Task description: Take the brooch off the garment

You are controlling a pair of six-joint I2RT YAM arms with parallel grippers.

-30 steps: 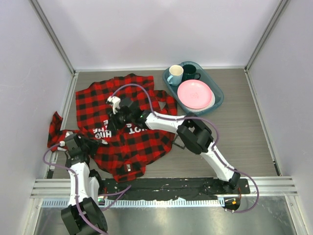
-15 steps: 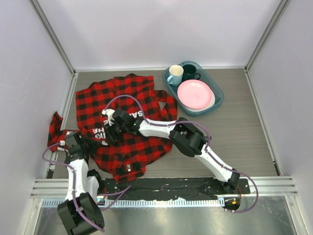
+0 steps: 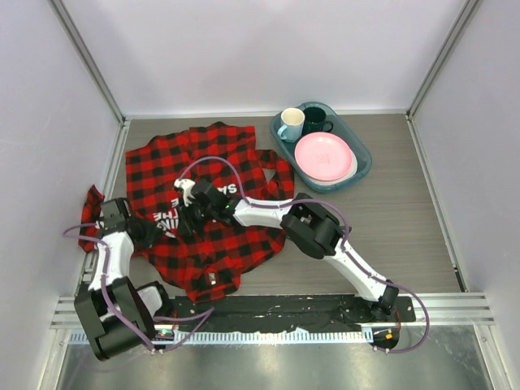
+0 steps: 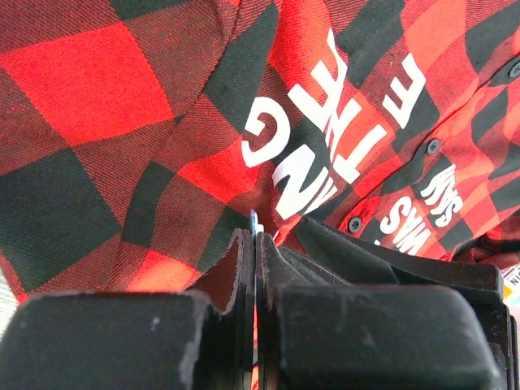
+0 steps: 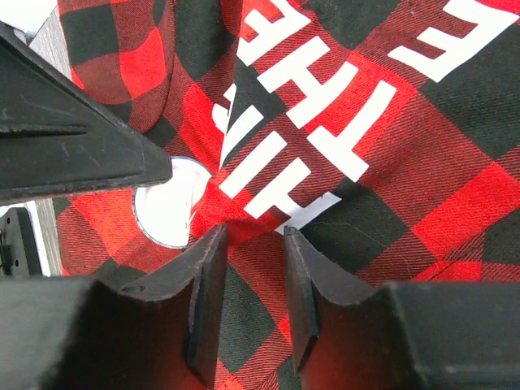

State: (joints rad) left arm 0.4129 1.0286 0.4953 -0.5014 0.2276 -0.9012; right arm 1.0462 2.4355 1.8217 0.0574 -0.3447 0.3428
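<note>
Logging what we see: shirt (image 3: 219, 244) crumpled on table (image 3: 406, 227); brooch (image 5: 166, 215), white disc half hidden under a fold, beside right claw (image 5: 253, 236), jaws apart; left claw (image 4: 253, 236) pressed together, grip unclear.

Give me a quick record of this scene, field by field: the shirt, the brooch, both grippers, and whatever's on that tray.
garment: red-and-black checked shirt, rumpled on the table, white lettering facing up
brooch: likely the round pale disc, partly under a fold of cloth
left gripper: shut, tips at the shirt near the lettering
right gripper: open, astride a raised fold next to the disc
tray: teal, far right; holds a pink plate, a light blue mug and a dark mug
</note>
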